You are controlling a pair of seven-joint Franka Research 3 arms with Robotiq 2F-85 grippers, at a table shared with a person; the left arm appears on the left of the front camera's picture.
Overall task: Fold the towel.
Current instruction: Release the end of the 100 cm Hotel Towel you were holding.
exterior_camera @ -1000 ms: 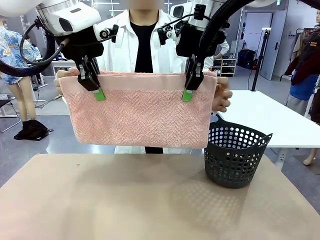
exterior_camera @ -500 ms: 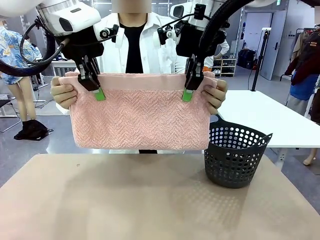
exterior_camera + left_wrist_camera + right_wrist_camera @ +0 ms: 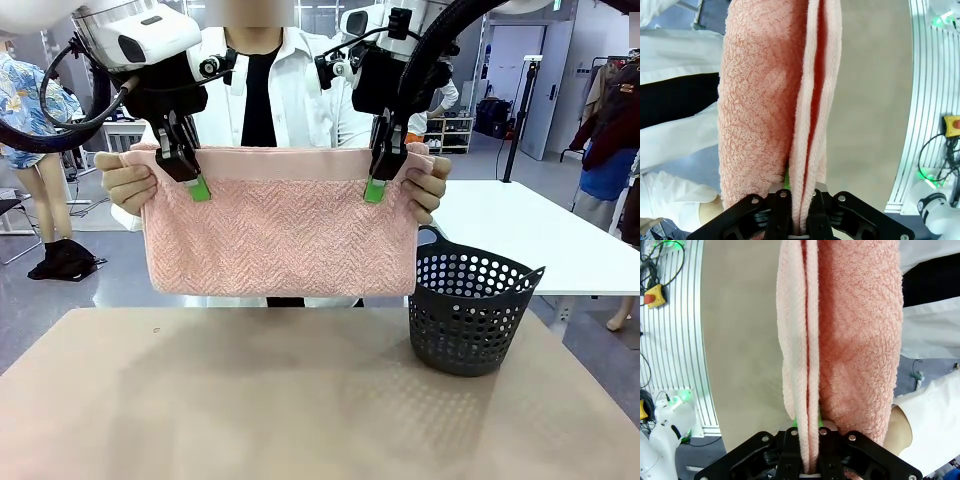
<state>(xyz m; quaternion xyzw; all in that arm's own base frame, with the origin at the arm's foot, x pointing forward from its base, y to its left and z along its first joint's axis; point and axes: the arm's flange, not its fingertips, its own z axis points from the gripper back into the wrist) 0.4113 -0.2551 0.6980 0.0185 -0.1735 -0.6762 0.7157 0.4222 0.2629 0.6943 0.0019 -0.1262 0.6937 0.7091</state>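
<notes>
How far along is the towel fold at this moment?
Done: the towel hangs doubled, with several layers showing edge-on in the wrist views. In hand: the left gripper and right gripper are shut on its top edge, and the person's hands hold the two upper corners. Left: it hangs above the table, not yet laid down; any further fold likely remains.

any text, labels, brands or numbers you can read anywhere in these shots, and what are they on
No text can be read in any view.
No tag, print or brand mark shows on the the towel.
The dark perforated basket is plain, with no label showing.
Any marking on the yellow box with a red button is too small to read.
</notes>
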